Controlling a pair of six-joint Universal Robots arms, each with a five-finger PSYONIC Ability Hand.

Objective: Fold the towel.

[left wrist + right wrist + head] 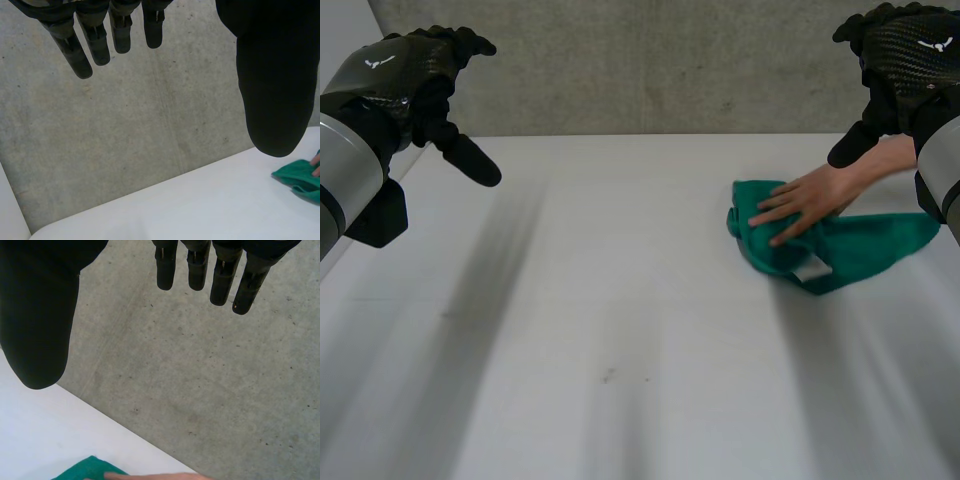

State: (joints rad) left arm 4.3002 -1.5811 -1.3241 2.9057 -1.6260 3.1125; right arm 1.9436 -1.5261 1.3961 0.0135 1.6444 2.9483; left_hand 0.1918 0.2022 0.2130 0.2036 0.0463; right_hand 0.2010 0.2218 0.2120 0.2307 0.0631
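Left hand: the left hand [410, 80] hangs in the air above the counter's far left corner; in its wrist view the fingers [97, 42] are straight and a little spread, the thumb [275, 90] stands well apart from them, and they hold nothing.
Counter: a plain white counter [620, 350], with a few faint dark specks near its middle.
Room: a bare grey concrete floor shows beyond the counter's far edge.
Green towel: the green towel [865, 250] lies crumpled near the counter's right edge, toward the far side, with a pale tag showing at its near side.
Person's hand: a person's hand [810, 200] lies flat on the towel's left part, reaching in from the right.
Right hand: the right hand [900, 60] hangs above the far right corner; its fingers [222, 277] are straight, slightly apart and empty, the thumb [40, 315] well aside.
Towel and fingers: the towel is on the counter below the right hand, apart from it, and well apart from the left hand.
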